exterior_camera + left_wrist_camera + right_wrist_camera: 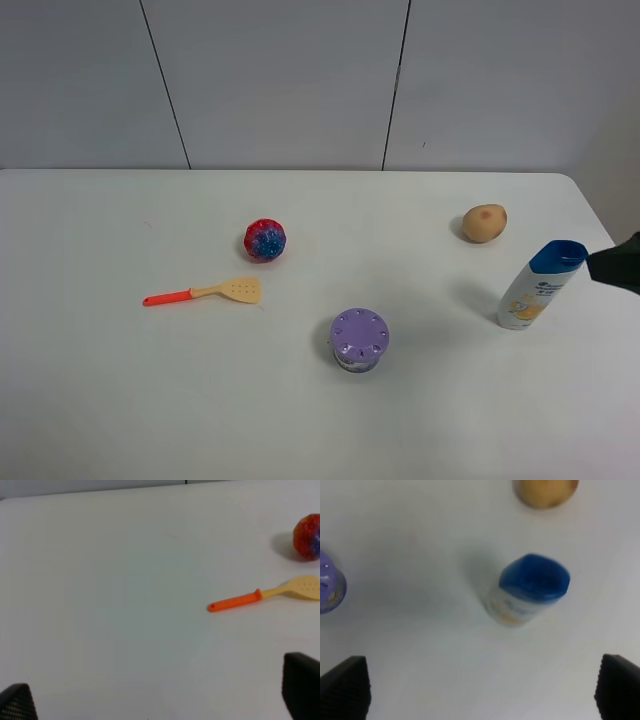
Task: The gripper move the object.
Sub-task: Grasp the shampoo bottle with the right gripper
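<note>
The white shampoo bottle [540, 288] with a blue cap and yellow-and-blue label stands upright near the table's right edge. My right gripper [618, 266] is a dark shape at the right edge of the exterior view, just right of the bottle's cap and apart from it. In the right wrist view the bottle [530, 587] stands ahead of the right gripper [482, 690], whose fingertips [345, 687] are wide apart and hold nothing. My left gripper [160, 697] is open and empty over bare table; it does not show in the exterior view.
A tan potato [484, 223] lies behind the bottle. A purple round jar [359, 339] stands at centre front. A red-and-blue ball [265, 240] and an orange-handled spatula [203, 292] lie to the left. The table's right edge [600, 215] runs close to the bottle.
</note>
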Available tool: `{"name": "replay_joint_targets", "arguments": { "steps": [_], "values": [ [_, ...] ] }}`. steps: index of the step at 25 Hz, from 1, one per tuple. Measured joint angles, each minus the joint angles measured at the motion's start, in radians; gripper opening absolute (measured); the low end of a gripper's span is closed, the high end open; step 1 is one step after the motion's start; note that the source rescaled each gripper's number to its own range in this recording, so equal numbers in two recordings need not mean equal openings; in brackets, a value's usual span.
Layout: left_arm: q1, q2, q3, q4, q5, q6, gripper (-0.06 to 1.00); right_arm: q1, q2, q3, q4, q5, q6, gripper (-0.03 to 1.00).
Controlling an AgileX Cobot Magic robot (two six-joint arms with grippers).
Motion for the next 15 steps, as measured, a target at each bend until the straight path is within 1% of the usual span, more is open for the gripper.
{"name": "replay_joint_targets", "arguments": {
  "steps": [2,4,7,10,13,15],
  "values": [
    [0.000,0.000,0.000,0.000,0.000,0.000,1.00,0.000,0.046,-0.045,0.002,0.007,-0.067,0.78],
    [0.000,0.000,0.000,0.000,0.000,0.000,1.00,0.002,0.100,-0.074,-0.004,0.026,-0.139,0.70],
    [0.000,0.000,0.000,0.000,0.000,0.000,1.00,0.006,0.186,-0.082,-0.018,0.059,-0.213,0.63],
    [0.000,0.000,0.000,0.000,0.000,0.000,1.00,0.006,0.280,-0.082,-0.040,0.073,-0.264,0.62],
    [0.000,0.000,0.000,0.000,0.000,0.000,1.00,0.006,0.352,-0.082,-0.046,0.066,-0.278,0.62],
    [0.000,0.000,0.000,0.000,0.000,0.000,1.00,0.010,0.384,-0.082,-0.049,0.045,-0.279,0.65]
  ]
}}
